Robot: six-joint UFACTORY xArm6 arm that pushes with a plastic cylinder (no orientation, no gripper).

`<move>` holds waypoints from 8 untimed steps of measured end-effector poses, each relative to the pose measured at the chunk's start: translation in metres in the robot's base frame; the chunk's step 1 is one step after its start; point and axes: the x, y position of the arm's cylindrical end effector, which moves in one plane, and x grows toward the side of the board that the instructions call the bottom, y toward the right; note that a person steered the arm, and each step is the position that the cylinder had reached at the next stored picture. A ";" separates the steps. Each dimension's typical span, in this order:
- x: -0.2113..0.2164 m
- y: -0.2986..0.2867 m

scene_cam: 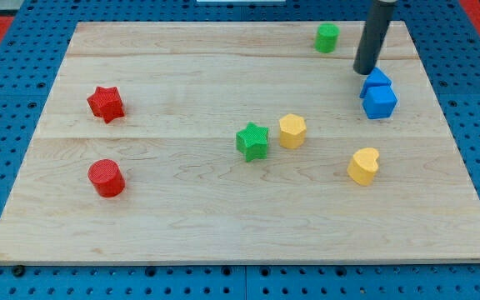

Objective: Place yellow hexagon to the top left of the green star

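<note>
The yellow hexagon (292, 131) stands near the board's middle, just to the right and slightly above the green star (252, 141), with a small gap between them. My tip (364, 72) is at the view's upper right, well away from both, right above the blue blocks. The dark rod rises from it out of the view's top.
Two blue blocks (378, 94) sit together just below my tip. A green cylinder (327, 37) is at the top, left of the rod. A yellow heart (362, 166) lies at lower right. A red star (106, 103) and a red cylinder (106, 178) are at the left.
</note>
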 end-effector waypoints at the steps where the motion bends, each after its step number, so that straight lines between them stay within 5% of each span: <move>1: -0.007 0.030; 3: 0.014 -0.013; 8: 0.026 0.030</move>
